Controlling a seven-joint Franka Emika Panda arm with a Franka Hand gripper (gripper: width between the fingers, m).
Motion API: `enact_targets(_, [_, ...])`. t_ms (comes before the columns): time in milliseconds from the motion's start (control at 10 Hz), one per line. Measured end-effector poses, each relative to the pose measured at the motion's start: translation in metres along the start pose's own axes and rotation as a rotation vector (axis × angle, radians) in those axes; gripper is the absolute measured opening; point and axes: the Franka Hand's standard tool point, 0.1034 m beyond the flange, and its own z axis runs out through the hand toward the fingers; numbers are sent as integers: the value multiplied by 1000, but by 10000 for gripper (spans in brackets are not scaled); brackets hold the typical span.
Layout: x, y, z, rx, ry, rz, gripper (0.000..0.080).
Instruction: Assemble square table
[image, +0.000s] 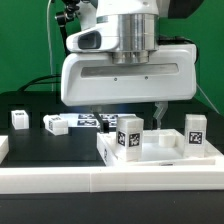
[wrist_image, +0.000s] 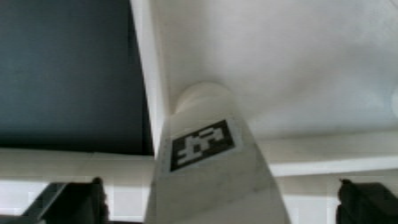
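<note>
Where the leg lies against the jaws: near leg (image: 128, 135) (wrist_image: 205, 145) sits in the gap between the two fingertips (wrist_image: 71, 200); bare space shows on both sides of it, and neither tip touches it.
Jaws: apart, clamped on nothing; gripper (image: 130, 108) (wrist_image: 217, 200) hangs directly above the near leg.
Slab (image: 160, 150) (wrist_image: 302, 60): white, raised rim, flat on the black table (image: 30, 140) (wrist_image: 63, 70).
Near leg, place: on the slab, at its corner toward the exterior view's left.
Corner leg (image: 195, 128): on the slab, at its corner toward the exterior view's right.
End-on loose leg (image: 20, 118): off the slab, well apart from it toward the exterior view's left.
Lying loose leg (image: 55, 124): off the slab, between it and the end-on loose leg.
Marker board (image: 90, 121): flat on the table, just beyond the slab's left corner.
Hidden or cut off: fingertips cropped by the wrist picture's edge; slab's front face masked by the border wall (image: 100, 180); the near leg's seat on the slab is blurred, so I cannot tell how it joins.
Near leg, axis: upright, long axis vertical, tag facing the exterior camera; in the wrist view it runs lengthwise toward the lens, slightly tilted.
</note>
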Motion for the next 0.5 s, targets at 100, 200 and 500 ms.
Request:
enact_targets(100, [1,1,-1,-2,1,-92,649])
enact_targets(200, [1,1,-1,-5,0,-158,649])
enact_targets(500, [0,2,0,-5,-1,-189,522])
